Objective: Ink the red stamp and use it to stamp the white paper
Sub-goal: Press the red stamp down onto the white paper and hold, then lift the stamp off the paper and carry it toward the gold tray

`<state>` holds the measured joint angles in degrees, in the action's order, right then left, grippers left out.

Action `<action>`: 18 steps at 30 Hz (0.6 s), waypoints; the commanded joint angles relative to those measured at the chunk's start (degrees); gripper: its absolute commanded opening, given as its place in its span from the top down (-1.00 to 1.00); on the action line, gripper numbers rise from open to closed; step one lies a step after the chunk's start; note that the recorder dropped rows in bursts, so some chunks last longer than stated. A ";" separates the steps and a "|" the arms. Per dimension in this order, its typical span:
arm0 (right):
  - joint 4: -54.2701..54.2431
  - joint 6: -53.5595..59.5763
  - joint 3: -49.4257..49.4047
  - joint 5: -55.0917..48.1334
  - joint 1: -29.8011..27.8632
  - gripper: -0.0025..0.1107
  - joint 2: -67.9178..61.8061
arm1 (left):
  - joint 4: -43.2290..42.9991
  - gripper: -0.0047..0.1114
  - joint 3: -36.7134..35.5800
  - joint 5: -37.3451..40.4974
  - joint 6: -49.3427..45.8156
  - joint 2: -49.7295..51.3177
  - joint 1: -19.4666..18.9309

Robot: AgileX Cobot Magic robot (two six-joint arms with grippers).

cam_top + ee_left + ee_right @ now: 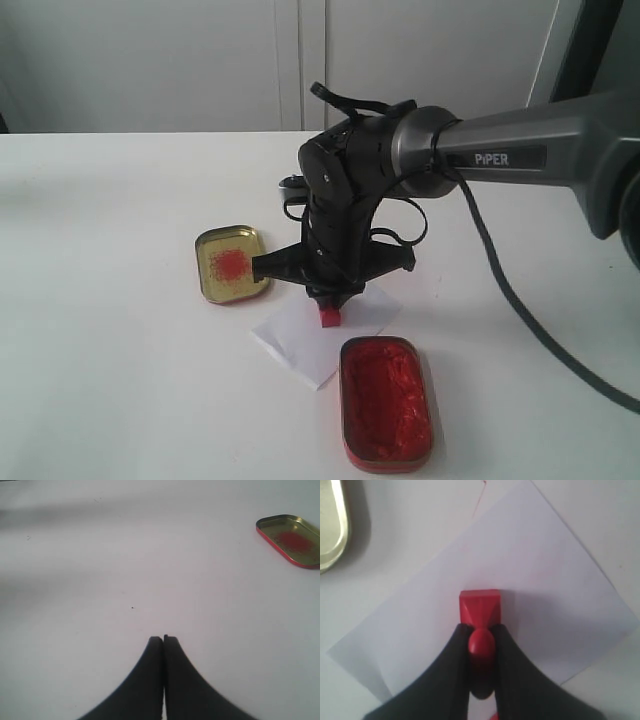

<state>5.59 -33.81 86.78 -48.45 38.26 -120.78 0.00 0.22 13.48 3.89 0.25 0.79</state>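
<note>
My right gripper (330, 300) (481, 630) is shut on the knob of the red stamp (330, 316) (480, 607). The stamp's square base rests on or just above the white paper (310, 340) (520, 580), near the sheet's middle; contact cannot be told. The paper lies flat between the two tins. No seal print shows on its visible part. In the left wrist view, my left gripper (163, 639) is shut with nothing in it, over bare table. It does not show in the exterior view.
The oblong tin of red ink paste (385, 402) lies just in front of the paper, near the table's front edge. The gold tin with a red smudge (231, 263) (292, 540) (330, 525) lies left of the paper. A black cable (520, 310) trails across the right side.
</note>
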 commanded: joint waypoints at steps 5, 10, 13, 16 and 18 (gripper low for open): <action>0.65 0.35 -0.63 -1.39 -0.62 0.96 3.27 | 0.00 0.92 -0.22 -0.15 0.14 -0.25 -0.03; 0.65 0.35 -0.63 -1.39 -0.62 0.96 4.36 | 0.00 0.92 -0.22 -0.15 0.14 -0.25 -0.03; 0.65 0.35 -0.63 -1.39 -0.62 0.96 4.94 | 0.00 0.92 -0.22 -0.15 0.14 -0.25 -0.03; 0.65 0.35 -0.63 -1.23 -0.62 0.96 5.62 | 0.00 0.92 -0.22 -0.15 0.14 -0.25 -0.03; 0.65 0.35 -0.63 -1.09 -0.62 0.96 6.02 | 0.00 0.92 -0.22 -0.15 0.14 -0.25 -0.03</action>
<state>5.59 -33.81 86.56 -49.69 38.26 -116.05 0.00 0.22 13.48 3.89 0.25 0.79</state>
